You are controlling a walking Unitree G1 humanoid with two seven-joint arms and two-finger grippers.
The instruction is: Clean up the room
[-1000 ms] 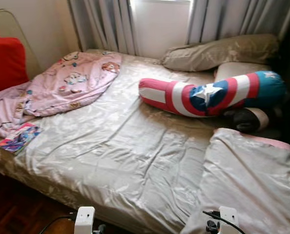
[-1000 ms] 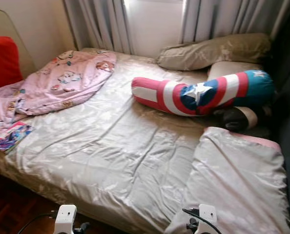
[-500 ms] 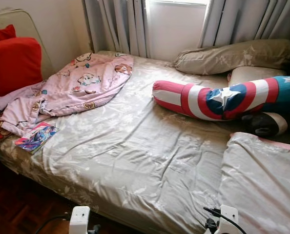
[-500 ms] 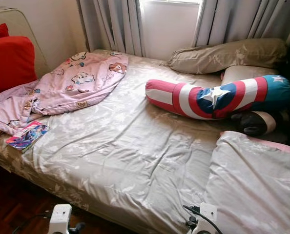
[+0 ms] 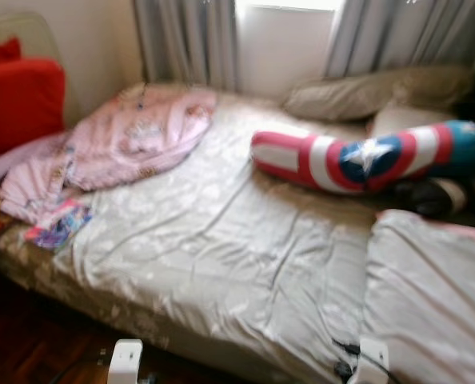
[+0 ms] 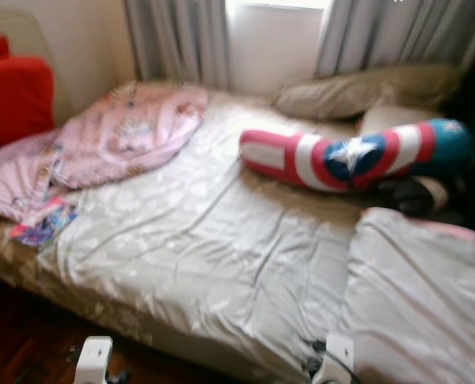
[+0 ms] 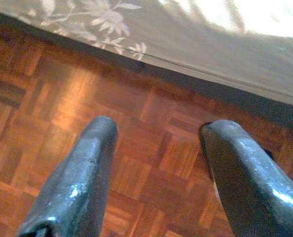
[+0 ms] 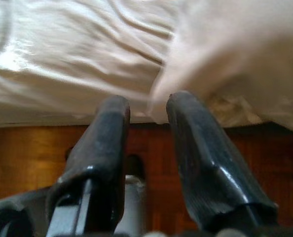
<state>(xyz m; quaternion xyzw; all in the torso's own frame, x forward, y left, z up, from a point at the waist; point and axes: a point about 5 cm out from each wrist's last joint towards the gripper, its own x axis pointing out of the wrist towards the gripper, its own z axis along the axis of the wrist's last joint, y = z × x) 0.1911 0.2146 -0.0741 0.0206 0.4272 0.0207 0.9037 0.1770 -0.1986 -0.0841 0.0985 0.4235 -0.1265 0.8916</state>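
1. Head views, blurred: a bed [image 5: 221, 256] with a pink blanket [image 5: 133, 140] at its left, a striped bolster [image 5: 365, 160] by the pillows [image 5: 357, 94], curtains [image 6: 181, 40] behind.
2. Left wrist view: left gripper [image 7: 159, 148] hangs spread apart, empty, over parquet floor [image 7: 62, 123].
3. Right wrist view: right gripper [image 8: 147, 128], fingers parted and empty, at the bed's edge.

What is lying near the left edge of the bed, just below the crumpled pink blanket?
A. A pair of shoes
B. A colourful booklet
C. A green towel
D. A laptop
B. A small colourful booklet with pink and blue print lies on the beige bed sheet at the bed's left edge, right by the lower end of the pink blanket; the blur hides its cover.
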